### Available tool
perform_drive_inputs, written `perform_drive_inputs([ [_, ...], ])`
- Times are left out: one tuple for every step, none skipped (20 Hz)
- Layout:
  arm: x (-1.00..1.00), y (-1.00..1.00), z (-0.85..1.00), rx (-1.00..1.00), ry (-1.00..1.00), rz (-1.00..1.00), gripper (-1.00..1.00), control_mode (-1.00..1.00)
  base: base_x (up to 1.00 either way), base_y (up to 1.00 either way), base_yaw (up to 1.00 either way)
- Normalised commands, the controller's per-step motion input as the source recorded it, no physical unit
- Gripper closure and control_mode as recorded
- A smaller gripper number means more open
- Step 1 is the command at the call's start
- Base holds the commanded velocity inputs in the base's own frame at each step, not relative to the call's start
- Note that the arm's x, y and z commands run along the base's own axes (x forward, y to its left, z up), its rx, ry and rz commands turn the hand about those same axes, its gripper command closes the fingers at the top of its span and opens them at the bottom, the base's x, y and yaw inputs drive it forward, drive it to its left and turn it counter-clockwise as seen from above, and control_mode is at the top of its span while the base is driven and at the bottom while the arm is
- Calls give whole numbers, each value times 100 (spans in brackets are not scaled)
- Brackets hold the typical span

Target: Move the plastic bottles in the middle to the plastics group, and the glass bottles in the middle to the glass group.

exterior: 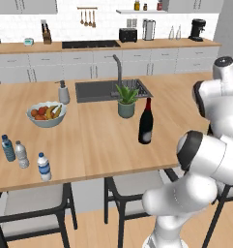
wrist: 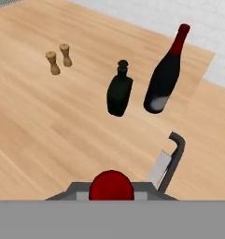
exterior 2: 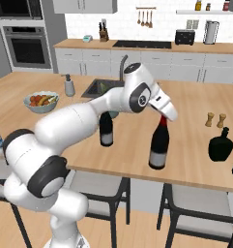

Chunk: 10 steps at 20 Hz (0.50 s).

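Gripping one wine bottle (exterior 2: 159, 145) by its neck, end effector (exterior 2: 164, 115) clamped — second wine bottle (exterior: 146, 123), three water bottles (exterior: 21, 155).

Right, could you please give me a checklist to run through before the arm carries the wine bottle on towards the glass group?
1. Grip: gripper shut on the red foil top of the tall dark glass wine bottle: ok.
2. Held bottle upright: ok.
3. Bottle base clear of the wooden counter: cannot tell.
4. Bare counter beside the glass group, a squat dark green bottle and a tall dark wine bottle: ok.
5. Two small wooden shakers stand apart from that group: ok.
6. Middle cleared of glass: not ok, a second dark wine bottle waits by the potted plant.
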Motion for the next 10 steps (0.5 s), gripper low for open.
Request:
perform_drive_inputs([
  [0, -100, 0, 0, 2, -23, 100, -100, 0, 0, 0],
  [0, -100, 0, 0, 1, -23, 100, -100, 0, 0, 0],
  [0, -100, 0, 0, 1, -23, 100, -100, 0, 0, 0],
  [0, -100, 0, 0, 0, -23, 100, -100, 0, 0, 0],
  [0, -100, 0, 0, 0, -23, 100, -100, 0, 0, 0],
  [0, -100, 0, 0, 0, -22, 100, -100, 0, 0, 0],
  [0, -94, 0, 0, 0, -22, 100, -100, 0, 0, 0],
  [0, -93, 0, 0, 0, -22, 100, -100, 0, 0, 0],
  [0, -91, 0, 0, 0, -21, 100, -100, 0, 0, 0],
  [0, -89, 0, 0, 0, -20, 100, -100, 0, 0, 0],
])
